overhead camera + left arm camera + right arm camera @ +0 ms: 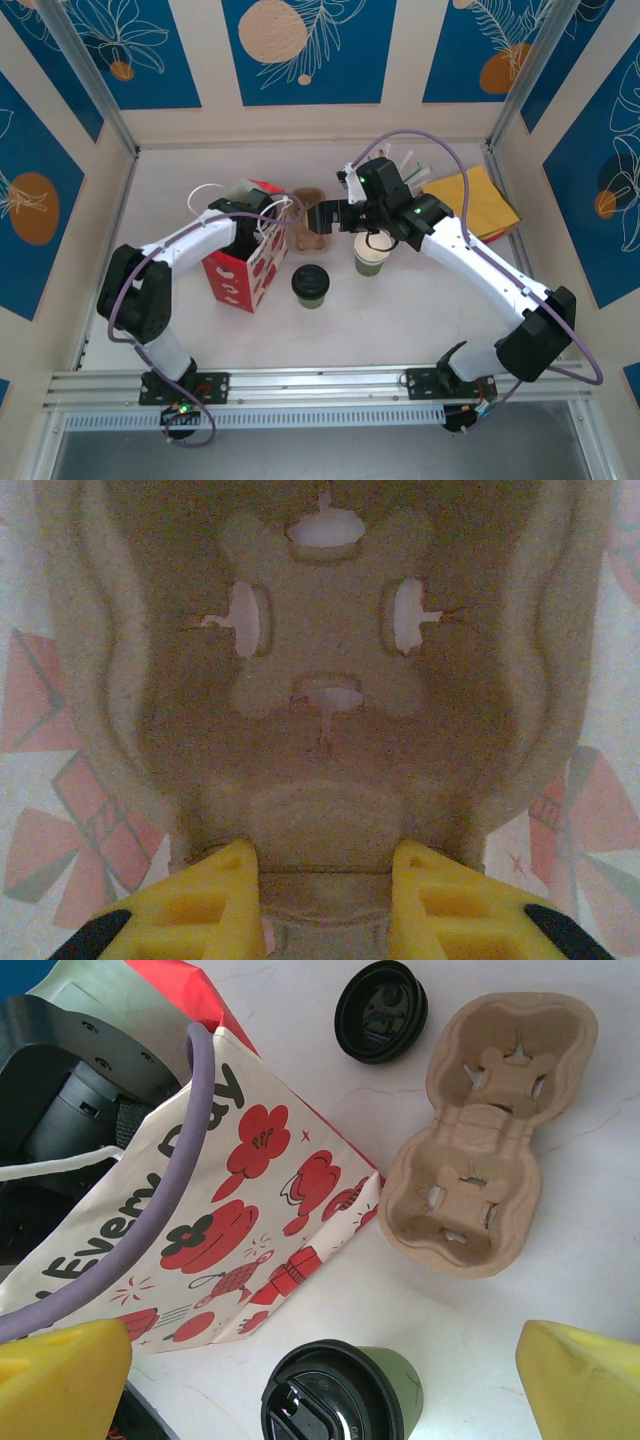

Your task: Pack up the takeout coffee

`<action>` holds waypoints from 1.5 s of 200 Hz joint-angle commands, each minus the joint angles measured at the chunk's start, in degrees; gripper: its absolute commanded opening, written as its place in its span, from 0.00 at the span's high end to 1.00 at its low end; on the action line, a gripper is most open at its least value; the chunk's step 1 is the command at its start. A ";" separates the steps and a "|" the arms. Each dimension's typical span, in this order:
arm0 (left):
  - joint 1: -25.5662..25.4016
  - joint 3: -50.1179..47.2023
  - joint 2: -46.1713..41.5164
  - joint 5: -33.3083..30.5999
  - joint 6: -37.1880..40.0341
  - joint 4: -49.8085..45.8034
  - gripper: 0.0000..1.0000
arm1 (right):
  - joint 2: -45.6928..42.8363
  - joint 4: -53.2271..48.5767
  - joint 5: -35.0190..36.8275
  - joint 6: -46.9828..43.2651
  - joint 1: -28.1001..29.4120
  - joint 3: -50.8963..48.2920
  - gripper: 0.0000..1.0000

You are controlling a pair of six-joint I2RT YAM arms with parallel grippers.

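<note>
left gripper (pixel 325 870): clamped on cup tray (pixel 330 680) | right gripper (pixel 320 1370): wide open | coffee cup (pixel 335 1405): 6 o'clock, right wrist view

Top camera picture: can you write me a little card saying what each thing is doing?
takeout coffee: lid on, upright on the table, outside the bag
paper bag: red and white, standing, left arm reaching inside
lidless cup: green, upright, partly under the right arm
cup carrier: brown, lying beside the bag
right end effector: open, holding nothing
</note>
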 commanded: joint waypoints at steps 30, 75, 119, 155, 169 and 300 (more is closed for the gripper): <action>-0.45 -1.66 2.00 -0.37 -1.04 -1.87 0.74 | -1.44 -0.79 0.30 0.48 -0.27 -0.66 0.01; -0.49 -2.10 2.39 -0.89 -1.47 -1.53 0.74 | -1.71 -0.67 0.37 0.85 -0.28 -1.23 0.01; -0.51 -2.43 2.66 -1.07 -1.66 -1.16 0.73 | -1.88 -0.72 0.32 0.91 -0.23 -1.38 0.01; -0.53 -2.39 3.06 -1.22 -1.78 -1.29 0.74 | -2.05 -0.68 0.37 0.95 -0.23 -1.56 0.01; -0.54 -2.47 3.26 -1.18 -1.93 -1.43 0.73 | -2.05 -0.70 0.28 0.95 -0.28 -1.65 0.01; -0.35 -3.88 4.58 -1.61 -2.46 -0.02 0.73 | -1.96 -0.70 0.35 0.89 -0.28 -1.64 0.01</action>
